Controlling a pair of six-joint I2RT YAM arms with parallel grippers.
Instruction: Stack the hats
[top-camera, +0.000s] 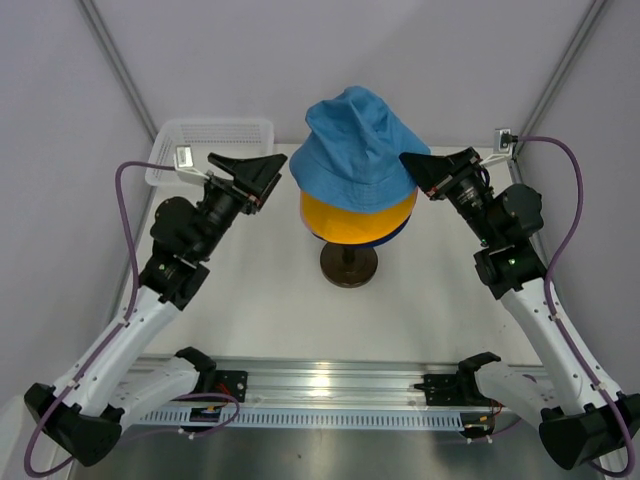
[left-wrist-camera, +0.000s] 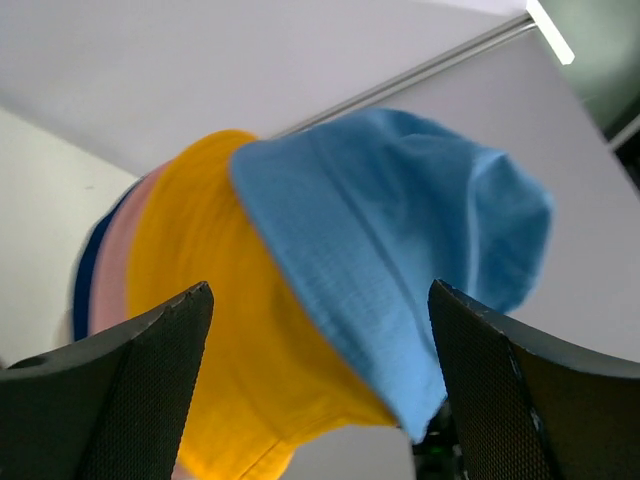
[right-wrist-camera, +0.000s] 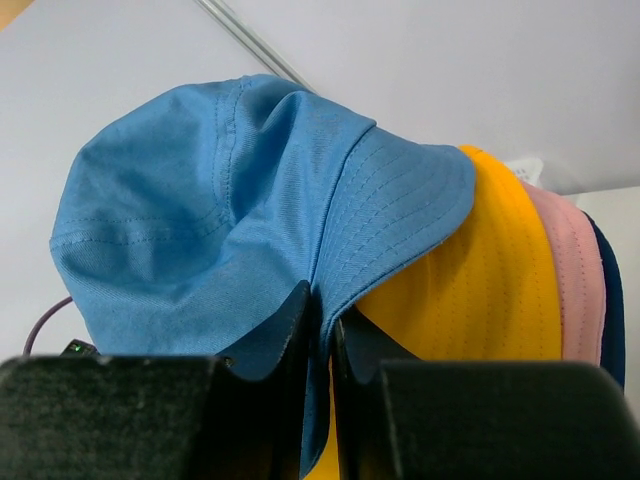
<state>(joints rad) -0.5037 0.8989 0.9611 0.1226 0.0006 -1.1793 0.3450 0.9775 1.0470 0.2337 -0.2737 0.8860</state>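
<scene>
Right end effector pinches the brim of the light blue hat

The top external camera looked down from above and behind the arm bases, taking in the whole worktop, the left tool and the right tool. Each wrist camera sat just behind its own tool and looked up past the fingers, very close to the light blue hat, from opposite sides. All three views shared that hat and the yellow-orange hat beneath it.
</scene>
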